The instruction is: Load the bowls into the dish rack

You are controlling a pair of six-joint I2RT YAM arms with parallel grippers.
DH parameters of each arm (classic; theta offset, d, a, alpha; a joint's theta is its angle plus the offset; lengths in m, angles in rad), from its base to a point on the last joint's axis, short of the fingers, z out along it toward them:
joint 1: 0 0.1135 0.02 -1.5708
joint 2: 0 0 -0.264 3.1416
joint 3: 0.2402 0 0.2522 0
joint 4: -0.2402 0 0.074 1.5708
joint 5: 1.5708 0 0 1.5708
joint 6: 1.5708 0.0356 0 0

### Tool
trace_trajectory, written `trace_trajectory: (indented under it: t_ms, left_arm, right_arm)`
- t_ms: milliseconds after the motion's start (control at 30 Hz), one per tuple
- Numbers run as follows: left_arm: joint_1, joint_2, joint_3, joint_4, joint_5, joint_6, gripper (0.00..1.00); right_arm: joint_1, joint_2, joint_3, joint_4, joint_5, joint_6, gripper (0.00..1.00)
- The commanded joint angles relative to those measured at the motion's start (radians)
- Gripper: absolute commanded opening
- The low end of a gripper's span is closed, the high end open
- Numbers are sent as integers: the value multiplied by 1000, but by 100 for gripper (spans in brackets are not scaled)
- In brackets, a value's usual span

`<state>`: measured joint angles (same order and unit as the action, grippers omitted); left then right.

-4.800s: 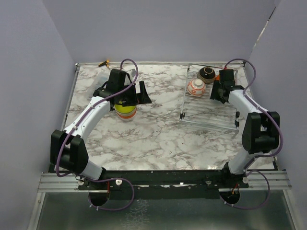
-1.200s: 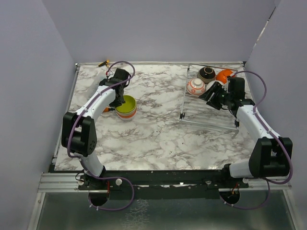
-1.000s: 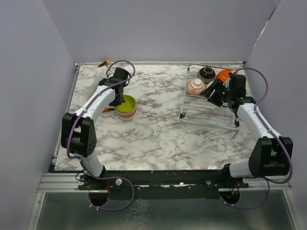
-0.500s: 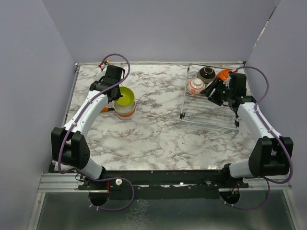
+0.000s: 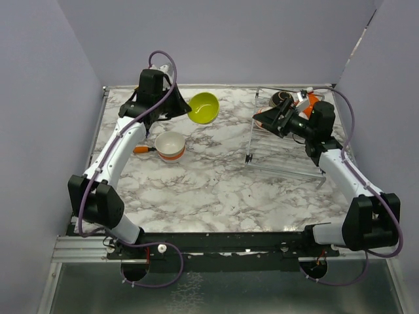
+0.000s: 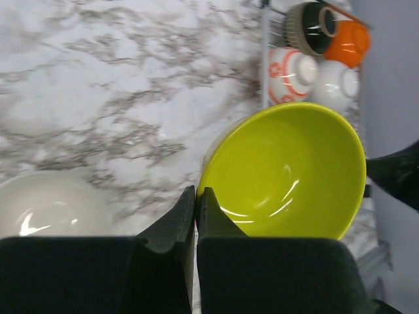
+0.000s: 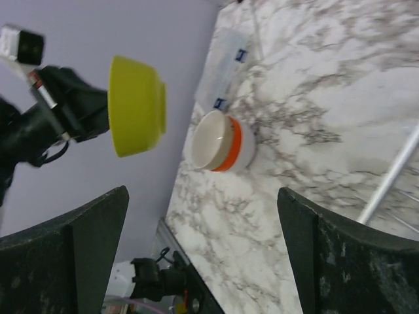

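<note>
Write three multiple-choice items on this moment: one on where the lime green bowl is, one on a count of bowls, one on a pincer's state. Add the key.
1. Where is the lime green bowl?
A) in the dish rack
B) held in mid-air by the left pincer
C) stacked inside another bowl

2. How many bowls does the left wrist view show in the dish rack?
A) two
B) four
C) six

3. The right pincer is:
A) open and empty
B) shut on the lime green bowl
C) shut on a rack wire

Key:
1 B, its rim is pinched in that shut pincer.
2 B, the dark brown bowl, orange bowl, patterned bowl and white bowl.
3 A, its two sides stand wide apart with nothing between.
</note>
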<state>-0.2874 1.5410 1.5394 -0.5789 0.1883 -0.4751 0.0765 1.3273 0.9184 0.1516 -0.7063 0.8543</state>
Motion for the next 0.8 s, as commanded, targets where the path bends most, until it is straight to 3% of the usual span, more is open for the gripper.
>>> trace_trajectory:
  t_ms: [0, 267, 567, 767]
  left_arm:
    - [-13, 78, 17, 178, 379, -188, 0]
    - [-52, 169, 39, 242, 486, -289, 0]
    - [-55, 192, 8, 242, 519, -286, 0]
    - [-55, 196, -5, 241, 520, -278, 0]
  right_arm:
    - [95, 12, 28, 217, -96, 131, 100]
    - [215, 102, 92, 229, -17, 190, 100]
    - [261, 166, 138, 67, 84, 173, 100]
    - [268, 188, 135, 153, 35, 253, 81]
